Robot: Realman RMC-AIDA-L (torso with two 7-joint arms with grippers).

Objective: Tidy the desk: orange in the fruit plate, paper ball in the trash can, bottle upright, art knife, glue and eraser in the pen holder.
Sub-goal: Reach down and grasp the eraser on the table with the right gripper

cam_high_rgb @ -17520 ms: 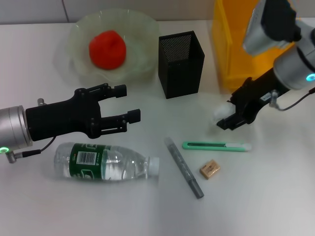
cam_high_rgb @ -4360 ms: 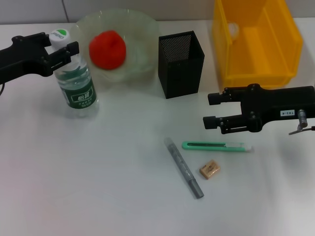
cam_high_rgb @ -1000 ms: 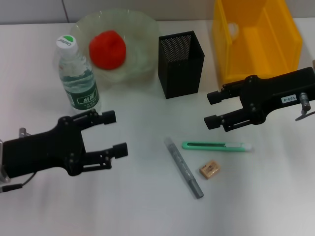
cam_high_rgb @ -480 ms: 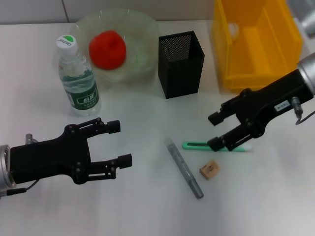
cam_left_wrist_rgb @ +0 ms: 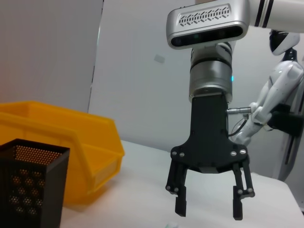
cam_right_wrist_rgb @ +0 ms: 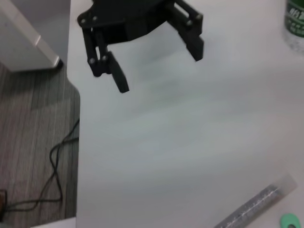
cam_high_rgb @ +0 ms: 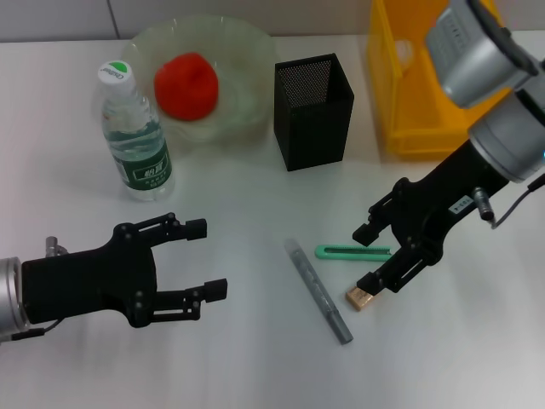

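in the head view the right gripper (cam_high_rgb: pixel 371 256) hangs low over the counter (cam_high_rgb: pixel 255 358) with its jaws wide apart, one fingertip near the knife (cam_high_rgb: pixel 351 251) and the other just at the eraser (cam_high_rgb: pixel 361 297); whether it touches either one i cannot tell. the knife lies flat and its far end is hidden under the gripper. the glue (cam_high_rgb: pixel 318 290) lies flat beside them, apart from both. the left gripper (cam_high_rgb: pixel 203 257) is over the near left part of the counter, jaws also wide and holding nothing. the bottle (cam_high_rgb: pixel 135 134) stands upright next to the plate (cam_high_rgb: pixel 241 51), and the orange (cam_high_rgb: pixel 186 84) sits inside the plate. the holder (cam_high_rgb: pixel 313 111) stands between the plate and the can (cam_high_rgb: pixel 400 111); a small white piece, maybe the paper ball (cam_high_rgb: pixel 405 53), shows inside the can. the left wrist view shows the right gripper (cam_left_wrist_rgb: pixel 207 208) from the front, pointing down at a slant with a clear gap between its fingers, and behind it the holder (cam_left_wrist_rgb: pixel 29 185) and the can (cam_left_wrist_rgb: pixel 71 152). the right wrist view shows what the others do not: the left gripper (cam_right_wrist_rgb: pixel 159 65) from above with open fingers, the floor past the counter edge, a part of the glue (cam_right_wrist_rgb: pixel 256 204), and a corner of the bottle (cam_right_wrist_rgb: pixel 295 23).
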